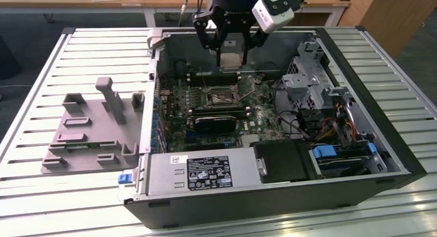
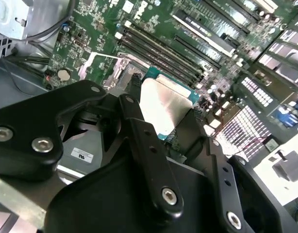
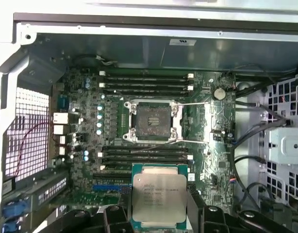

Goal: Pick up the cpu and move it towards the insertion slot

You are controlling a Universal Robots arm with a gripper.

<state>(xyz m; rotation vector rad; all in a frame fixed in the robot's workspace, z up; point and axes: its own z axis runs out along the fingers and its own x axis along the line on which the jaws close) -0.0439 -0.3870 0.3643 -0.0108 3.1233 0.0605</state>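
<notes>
Shiny silver cpu [image 3: 158, 198] with teal-green rim; dark-centred insertion slot [image 3: 152, 121] on green motherboard [image 3: 214, 160].

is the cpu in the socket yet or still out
Out. The cpu is held in the gripper above the board, apart from the insertion slot, whose dark centre lies bare in the first wrist view.

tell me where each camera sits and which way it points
Exterior view: off the arm, looking down into the open computer case; gripper hangs above the insertion slot.
First wrist view: on the arm, facing the slot with the cpu held in front.
Second wrist view: on the arm, close behind the jaws gripping the cpu.
Both wrist views share the cpu.
</notes>
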